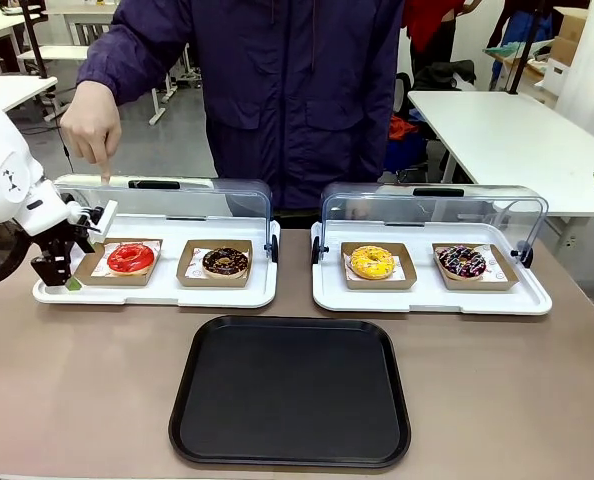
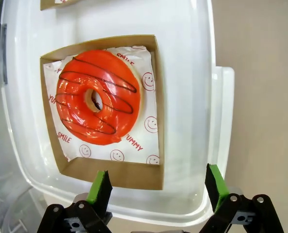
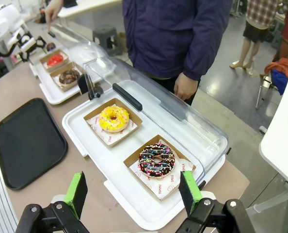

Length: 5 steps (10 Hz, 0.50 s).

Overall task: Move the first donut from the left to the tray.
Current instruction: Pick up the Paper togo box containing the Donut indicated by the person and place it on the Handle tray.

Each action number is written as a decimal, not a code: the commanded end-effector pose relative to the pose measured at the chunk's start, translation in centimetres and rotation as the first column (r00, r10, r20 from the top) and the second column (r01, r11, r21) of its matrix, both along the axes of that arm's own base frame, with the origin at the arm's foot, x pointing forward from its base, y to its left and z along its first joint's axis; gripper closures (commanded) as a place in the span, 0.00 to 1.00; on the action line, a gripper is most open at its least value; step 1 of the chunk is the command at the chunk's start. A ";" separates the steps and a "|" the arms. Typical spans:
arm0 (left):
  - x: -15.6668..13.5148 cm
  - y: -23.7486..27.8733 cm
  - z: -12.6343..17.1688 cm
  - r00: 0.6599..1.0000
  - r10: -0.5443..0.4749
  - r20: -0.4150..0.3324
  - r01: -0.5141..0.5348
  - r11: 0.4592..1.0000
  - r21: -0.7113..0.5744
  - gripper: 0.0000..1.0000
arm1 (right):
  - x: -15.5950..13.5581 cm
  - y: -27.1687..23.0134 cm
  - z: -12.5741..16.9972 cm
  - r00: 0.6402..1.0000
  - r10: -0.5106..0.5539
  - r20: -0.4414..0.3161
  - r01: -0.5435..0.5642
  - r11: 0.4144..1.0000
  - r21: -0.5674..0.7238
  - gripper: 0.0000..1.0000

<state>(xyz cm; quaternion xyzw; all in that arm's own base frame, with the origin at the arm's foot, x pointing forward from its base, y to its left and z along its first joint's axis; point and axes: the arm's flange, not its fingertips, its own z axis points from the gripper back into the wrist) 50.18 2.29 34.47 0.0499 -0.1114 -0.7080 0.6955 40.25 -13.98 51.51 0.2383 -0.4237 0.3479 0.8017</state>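
Observation:
The red-glazed ring donut [image 1: 130, 257] lies on white paper in a brown cardboard holder [image 1: 118, 264] at the left end of the left white tray [image 1: 157, 292]. In the left wrist view the donut [image 2: 97, 97] is just ahead of my open left gripper [image 2: 158, 187], whose green pads flank the holder's near edge [image 2: 120, 174]. From the front, the left gripper [image 1: 65, 272] hangs at the tray's left end. The black tray [image 1: 291, 390] lies at the table's front middle, seen too in the right wrist view [image 3: 25, 141]. My right gripper [image 3: 133, 194] is open, high up, off to the right of the right white tray [image 3: 134, 194].
A chocolate donut [image 1: 225, 262] sits beside the red one. The right tray [image 1: 432, 295] holds a yellow donut [image 1: 372, 262] and a sprinkled chocolate donut [image 1: 462, 262]. Both clear lids [image 1: 177, 200] stand open. A person's hand [image 1: 92, 125] points down over the left lid.

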 end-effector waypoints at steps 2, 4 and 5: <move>1.2 0.6 -0.9 1.000 0.007 0.026 -0.008 0.999 0.037 0.00 | 0.3 0.0 0.1 1.000 0.006 0.025 -0.007 1.000 0.016 0.00; 1.7 1.1 -1.6 1.000 0.007 0.012 -0.007 1.000 0.030 0.00 | 0.3 0.0 0.1 1.000 0.006 0.025 -0.007 1.000 0.016 0.00; 1.6 1.1 -1.8 1.000 -0.001 0.012 0.001 1.000 0.028 0.03 | 0.3 0.0 0.1 1.000 0.006 0.025 -0.007 1.000 0.016 0.00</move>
